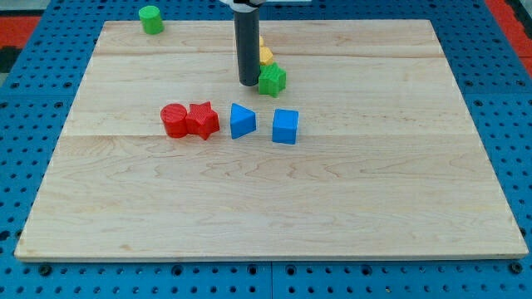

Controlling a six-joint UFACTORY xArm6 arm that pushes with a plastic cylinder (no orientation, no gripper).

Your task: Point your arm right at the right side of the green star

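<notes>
The green star (272, 80) lies on the wooden board (274, 208) near the view's top centre. My tip (249, 83) rests on the board just to the left of the star, nearly touching its left side. A yellow block (265, 56) sits right behind the star, partly hidden by my rod; its shape is unclear.
A green cylinder (151, 19) stands at the board's top left edge. In the middle row, from left to right, are a red cylinder (174, 120), a red star (202, 120), a blue triangle-like block (242, 121) and a blue cube (285, 126).
</notes>
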